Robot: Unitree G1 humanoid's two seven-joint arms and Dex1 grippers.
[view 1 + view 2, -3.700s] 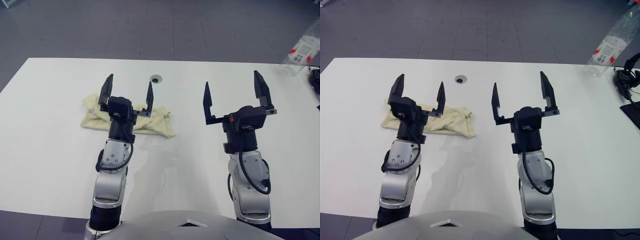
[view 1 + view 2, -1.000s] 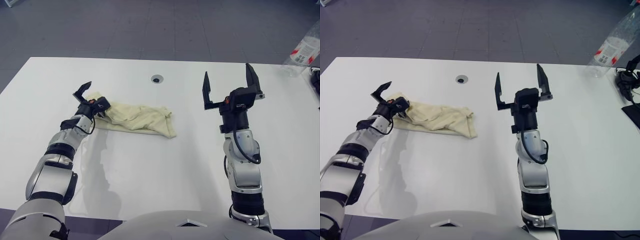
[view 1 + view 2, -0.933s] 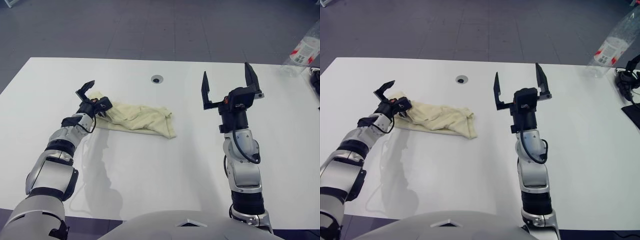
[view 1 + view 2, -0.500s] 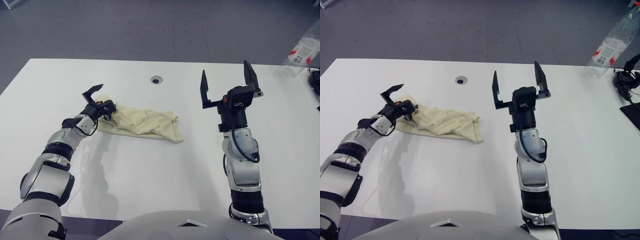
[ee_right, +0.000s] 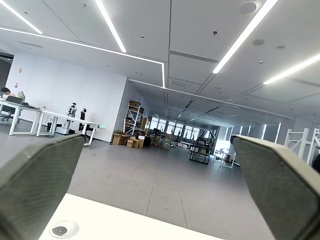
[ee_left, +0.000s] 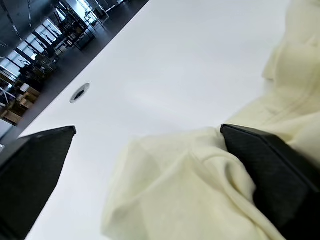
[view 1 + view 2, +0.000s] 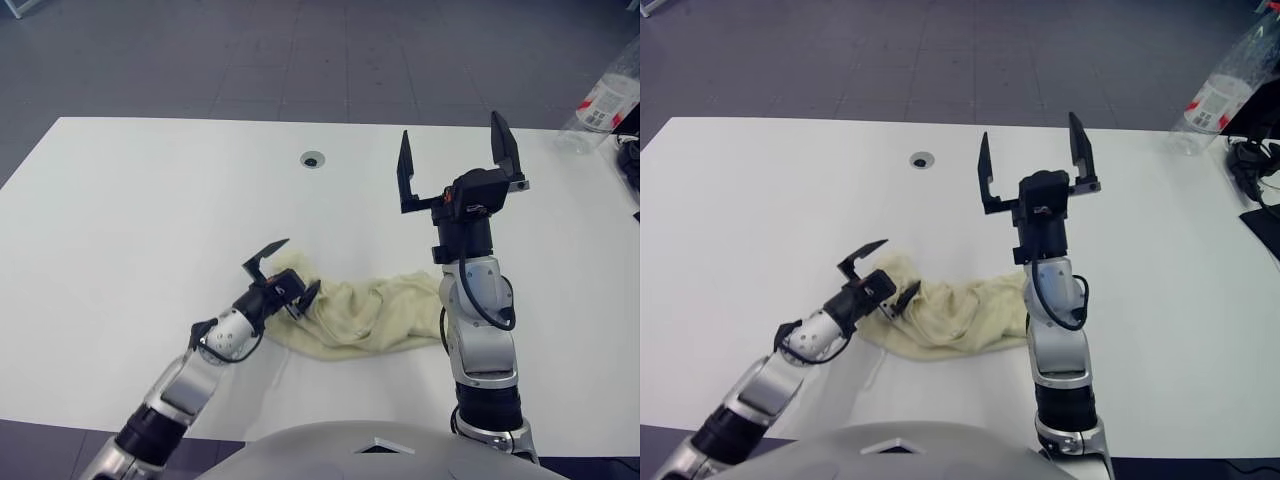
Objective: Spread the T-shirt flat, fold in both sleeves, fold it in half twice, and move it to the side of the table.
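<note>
Down by the near edge of the table (image 7: 120, 170): crumpled T-shirt (image 7: 365, 312), long axis running left to right. Right at its left end, left gripper (image 7: 300, 266), spread wide with cloth between the fingers, not pinching anything. Farther back, right gripper (image 7: 451, 130), spread too, held up high over the shirt's right end. Probably easiest to clamp with the left first.

Looking forward and down from the head over the flat white table (image 7: 120, 200), twice, almost alike. Skimming low from the left wrist past the black two-fingered left pincer (image 6: 148, 129). Tilted upward from the right wrist past the matching right pincer (image 5: 157, 139); sharing the small round table hole (image 5: 62, 230) beyond both pincers.
</note>
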